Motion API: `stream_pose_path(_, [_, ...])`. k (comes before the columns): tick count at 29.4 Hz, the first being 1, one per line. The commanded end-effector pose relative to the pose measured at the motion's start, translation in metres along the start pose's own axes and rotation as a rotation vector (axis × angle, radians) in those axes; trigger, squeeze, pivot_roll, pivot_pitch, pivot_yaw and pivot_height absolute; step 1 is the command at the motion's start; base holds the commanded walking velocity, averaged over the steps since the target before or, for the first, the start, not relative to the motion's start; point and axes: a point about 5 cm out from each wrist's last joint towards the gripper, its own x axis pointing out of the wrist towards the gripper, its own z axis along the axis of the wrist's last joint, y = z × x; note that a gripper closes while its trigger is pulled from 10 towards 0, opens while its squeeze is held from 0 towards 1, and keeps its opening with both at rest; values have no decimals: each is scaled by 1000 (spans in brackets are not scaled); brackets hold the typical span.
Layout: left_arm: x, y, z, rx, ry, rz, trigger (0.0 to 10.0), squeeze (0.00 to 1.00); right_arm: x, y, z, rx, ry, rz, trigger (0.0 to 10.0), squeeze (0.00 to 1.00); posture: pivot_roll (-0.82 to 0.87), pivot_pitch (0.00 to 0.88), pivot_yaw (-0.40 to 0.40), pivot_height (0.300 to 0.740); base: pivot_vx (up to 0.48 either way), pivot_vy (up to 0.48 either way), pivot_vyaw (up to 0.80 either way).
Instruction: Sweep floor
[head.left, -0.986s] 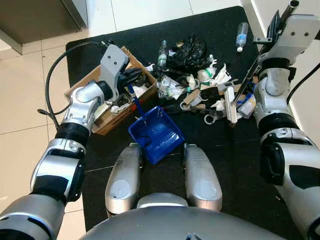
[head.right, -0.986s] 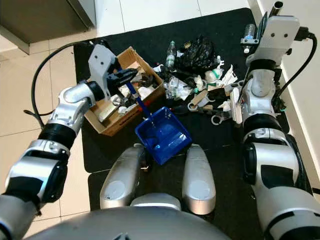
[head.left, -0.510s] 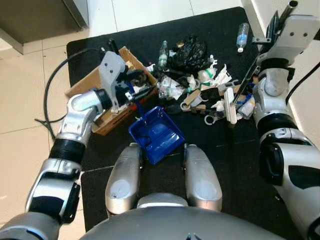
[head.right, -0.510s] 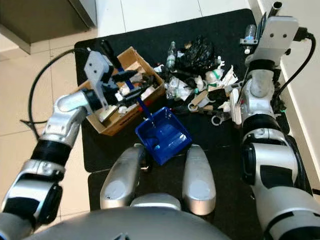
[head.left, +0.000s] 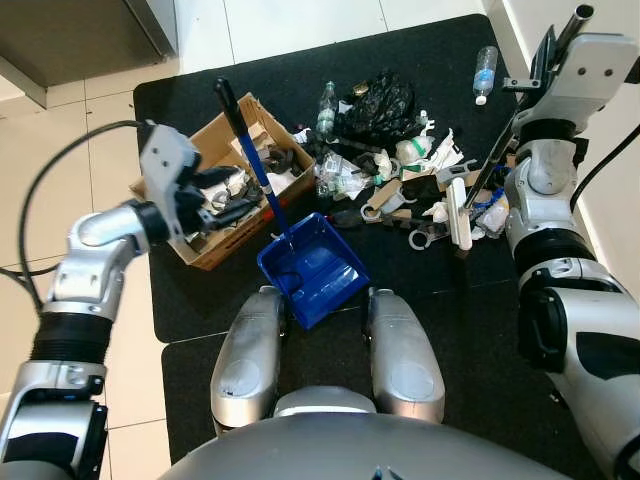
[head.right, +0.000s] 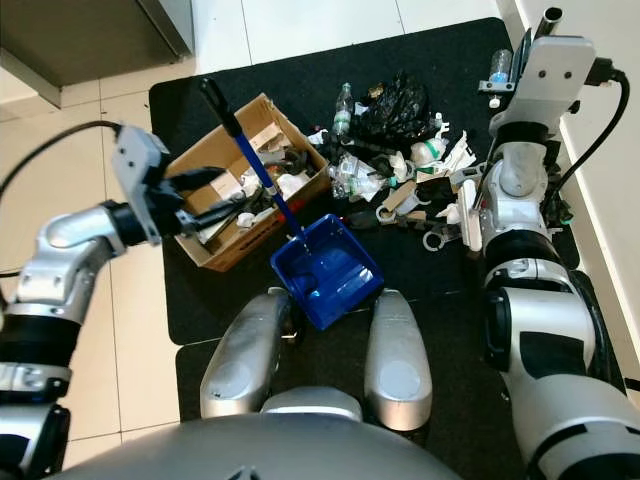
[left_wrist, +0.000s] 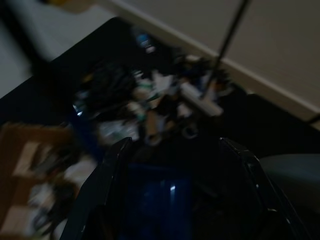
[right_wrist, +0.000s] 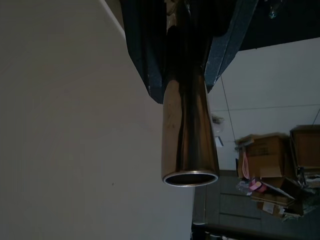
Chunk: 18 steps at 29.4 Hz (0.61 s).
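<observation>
Left gripper (head.left: 228, 196) hovers over the box (head.left: 190, 245), fingers apart and empty; the dustpan (head.left: 312, 266) stands just beyond them, handle free. Right gripper (head.left: 553, 45) is clamped on the broom pole (right_wrist: 189, 135), its head (head.left: 459, 211) below in the litter (head.left: 385, 160).

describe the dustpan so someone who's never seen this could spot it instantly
Start at the black mat and the trash pile across its middle. Between the pile and the robot's knees lies the dustpan, beside the cardboard box. It is the only bright blue square tray there, and a long blue handle with a black grip rises from it over the box.
</observation>
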Motion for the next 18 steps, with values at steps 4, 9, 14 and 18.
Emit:
stream_pose_path(4, [-16,22,-7,-16,95,91,10000,0,0,4,4,2,-31,15,10000,0,95,196,67,740,0,0,0])
stream_pose_path(9, [-18,31,-8,-14,113,122,10000,0,-1,4,3,3,-31,16,10000,0,101,204,66,740,0,0,0])
stream_pose_path(14, [-13,41,-6,-5,114,159,10000,176,-2,4,2,2,-29,17,10000,0,97,219,63,740,0,0,0])
stream_pose_path(18, [7,53,1,16,105,207,10000,1000,-4,4,2,1,-33,23,10000,0,73,238,59,740,0,0,0])
